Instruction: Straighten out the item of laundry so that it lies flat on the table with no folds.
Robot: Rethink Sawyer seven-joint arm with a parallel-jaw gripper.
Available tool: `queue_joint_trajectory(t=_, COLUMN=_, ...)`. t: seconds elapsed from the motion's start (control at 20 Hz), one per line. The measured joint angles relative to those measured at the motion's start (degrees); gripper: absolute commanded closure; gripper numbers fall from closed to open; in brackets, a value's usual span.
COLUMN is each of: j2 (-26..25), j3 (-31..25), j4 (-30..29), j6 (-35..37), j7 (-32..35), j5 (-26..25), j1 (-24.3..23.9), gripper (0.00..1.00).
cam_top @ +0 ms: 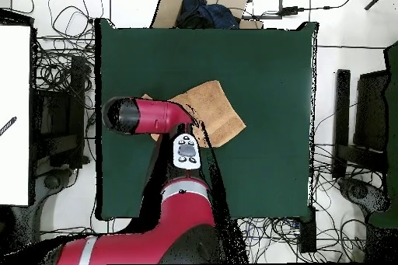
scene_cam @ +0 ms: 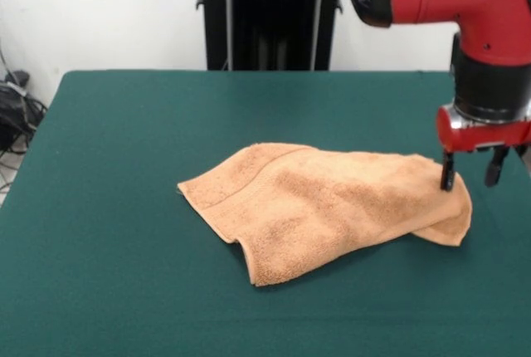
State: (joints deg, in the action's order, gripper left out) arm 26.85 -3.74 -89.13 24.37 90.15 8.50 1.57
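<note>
Front view had the peach towel (scene_cam: pixel 323 207) lying rumpled and folded over itself mid-table (scene_cam: pixel 124 290), left corner flat, right end doubled under. Over that right end hung the pincer (scene_cam: pixel 470 173), open, neither fingertip (scene_cam: pixel 448 178) touching the cloth.

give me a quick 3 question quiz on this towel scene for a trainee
1. True or false: the towel already lies flat with no folds on the table.
2. Multiple choice: in the front view, where is the gripper relative to the towel? A) over its left corner B) at its right end C) far off the cloth, near the table's front edge
3. Short answer: are the gripper's fingers open or shut?

Key
1. False: it is bunched and doubled over, with a fold along its right end.
2. B: one finger stands at the towel's right end, the other just past its edge.
3. Open, with a clear gap between them.
</note>
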Motion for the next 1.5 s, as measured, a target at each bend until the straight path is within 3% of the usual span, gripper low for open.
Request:
queue_joint_trajectory(t=0.55, j2=4.4, j3=0.0, j4=-2.5, j6=0.0, j7=0.0, j5=0.0, j1=-5.7, gripper=0.0)
queue_joint_trajectory(t=1.05, j2=3.8, j3=-0.1, j4=-2.5, j6=0.0, j7=0.0, j5=0.0, j1=-12.4, gripper=0.0)
queue_joint_trajectory(t=1.5, j2=3.7, j3=-1.4, j4=-2.6, j6=-0.1, j7=0.0, j5=0.0, j1=-15.0, gripper=0.0)
